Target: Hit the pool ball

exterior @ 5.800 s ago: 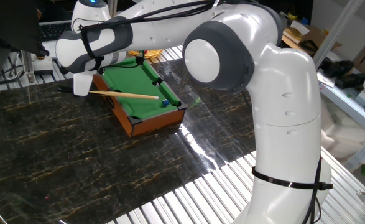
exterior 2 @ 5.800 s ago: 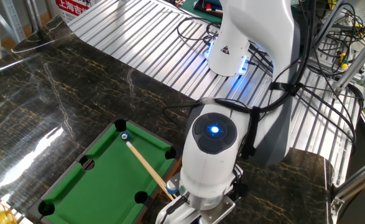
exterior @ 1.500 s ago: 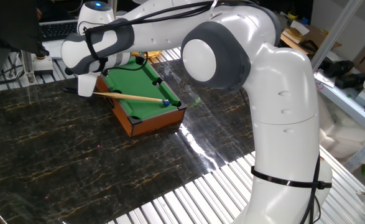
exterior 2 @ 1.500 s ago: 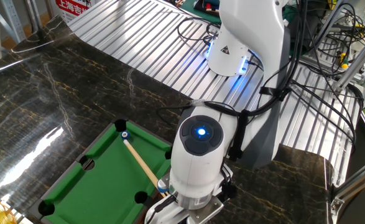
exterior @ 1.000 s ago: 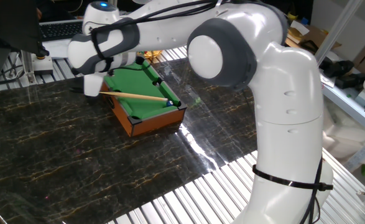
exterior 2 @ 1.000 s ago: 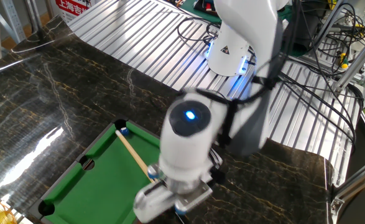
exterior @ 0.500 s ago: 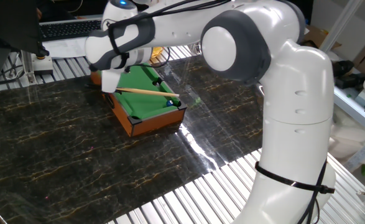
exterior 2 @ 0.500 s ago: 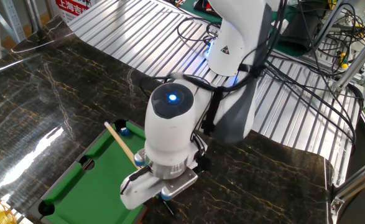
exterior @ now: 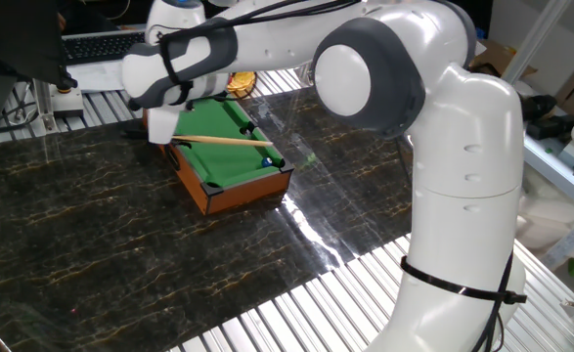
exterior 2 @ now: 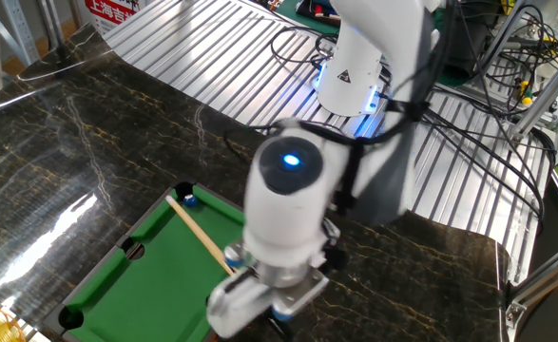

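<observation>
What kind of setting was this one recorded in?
Most likely a robotics lab bench. A white robot arm stands on a ribbed metal base plate beside a dark marble-look table, with loose cables and stacked equipment behind. The miniature pool table looks like a test prop.

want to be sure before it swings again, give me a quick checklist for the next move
1. Cue stick carried at the gripper end: ok.
2. Gripper open or shut: shut on the cue.
3. Pool ball on the felt: ok, by a corner pocket.
4. Cue tip lined up on the ball: not ok, it sits just beside it.
5. Pool table flat on the tabletop: ok.
</observation>
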### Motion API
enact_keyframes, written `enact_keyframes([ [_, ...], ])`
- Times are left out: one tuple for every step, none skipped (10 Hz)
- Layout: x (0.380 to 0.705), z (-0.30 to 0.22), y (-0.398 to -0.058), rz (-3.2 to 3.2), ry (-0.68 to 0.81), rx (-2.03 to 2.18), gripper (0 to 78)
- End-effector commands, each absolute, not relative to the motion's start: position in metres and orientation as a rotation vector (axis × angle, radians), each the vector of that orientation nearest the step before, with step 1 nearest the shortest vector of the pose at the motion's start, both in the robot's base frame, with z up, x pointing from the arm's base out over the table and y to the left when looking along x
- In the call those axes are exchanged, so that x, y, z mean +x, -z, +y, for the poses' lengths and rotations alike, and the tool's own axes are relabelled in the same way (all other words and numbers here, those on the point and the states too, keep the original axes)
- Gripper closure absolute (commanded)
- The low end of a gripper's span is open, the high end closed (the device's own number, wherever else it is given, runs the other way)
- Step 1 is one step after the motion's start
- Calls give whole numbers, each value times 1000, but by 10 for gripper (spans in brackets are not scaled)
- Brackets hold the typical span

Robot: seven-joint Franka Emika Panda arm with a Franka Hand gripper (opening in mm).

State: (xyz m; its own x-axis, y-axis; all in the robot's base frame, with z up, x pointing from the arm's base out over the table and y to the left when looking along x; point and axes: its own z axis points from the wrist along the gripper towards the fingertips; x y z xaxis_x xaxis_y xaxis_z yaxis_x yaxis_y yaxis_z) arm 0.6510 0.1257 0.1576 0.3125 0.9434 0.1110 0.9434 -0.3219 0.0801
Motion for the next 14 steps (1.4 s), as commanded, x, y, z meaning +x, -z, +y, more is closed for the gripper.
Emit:
enact_keyframes([
  [647,184,-167,1972,-235,2450,764],
  [646,187,-167,1987,-243,2445,764],
  [645,188,-166,2001,-252,2445,764],
  [643,190,-164,2025,-245,2428,764],
  [640,192,-162,2041,-227,2408,764],
  [635,193,-158,2057,-219,2389,764],
  [628,188,-154,2073,-224,2377,764],
  [625,184,-153,2082,-232,2369,764],
  [619,175,-154,2067,-242,2381,764],
  [619,175,-156,2050,-242,2397,764],
  [618,176,-156,2041,-250,2413,764],
  [614,180,-153,2054,-254,2401,764],
  [611,183,-151,2052,-252,2400,764],
  [608,185,-150,2045,-247,2403,764],
])
